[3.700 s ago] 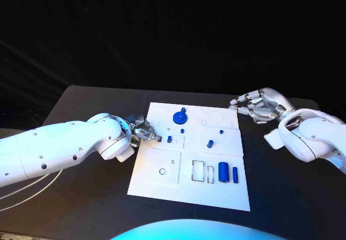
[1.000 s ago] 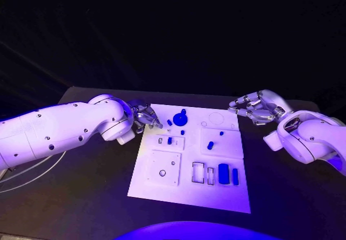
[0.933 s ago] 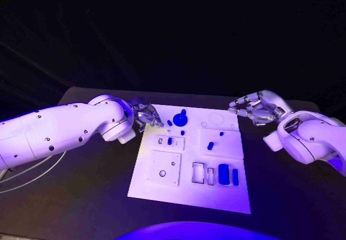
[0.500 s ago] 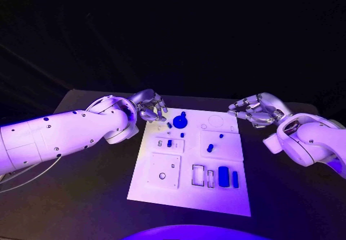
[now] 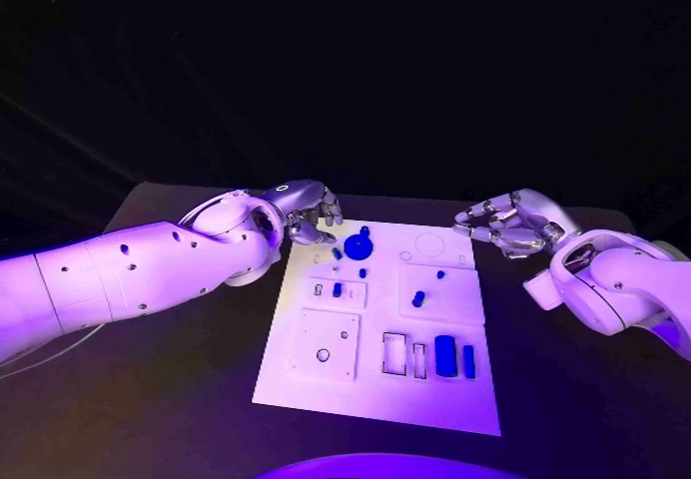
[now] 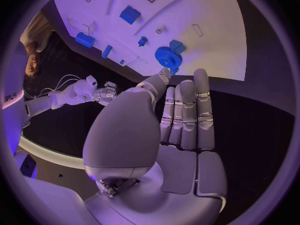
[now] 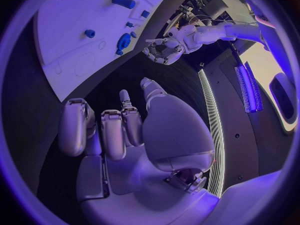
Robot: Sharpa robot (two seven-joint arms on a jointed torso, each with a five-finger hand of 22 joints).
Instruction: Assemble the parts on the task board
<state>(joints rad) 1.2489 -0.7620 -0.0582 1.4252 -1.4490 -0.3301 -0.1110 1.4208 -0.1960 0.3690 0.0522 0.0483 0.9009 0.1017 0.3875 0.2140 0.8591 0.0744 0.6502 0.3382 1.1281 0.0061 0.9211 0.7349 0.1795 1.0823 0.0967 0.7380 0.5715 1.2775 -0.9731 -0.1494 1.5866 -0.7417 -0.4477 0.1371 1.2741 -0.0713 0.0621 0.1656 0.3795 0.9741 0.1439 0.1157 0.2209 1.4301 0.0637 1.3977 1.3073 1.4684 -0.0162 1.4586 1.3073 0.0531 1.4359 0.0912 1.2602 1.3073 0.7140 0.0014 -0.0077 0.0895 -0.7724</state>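
Fingers of the left hand, straight, close together and holding nothing, hover just beside the blue gear at the task board's far edge, nearer than the right hand.

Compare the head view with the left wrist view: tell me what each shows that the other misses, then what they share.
Head view alone: the left hand from outside, at the task board's far-left corner, and the board's whole near half, with its outlined slots.

Left wrist view alone: the left hand's palm and fingers lying straight and close together, holding nothing.

Both: the blue gear just beyond the left hand, several small blue parts, and the right hand off the board, fingers curled.
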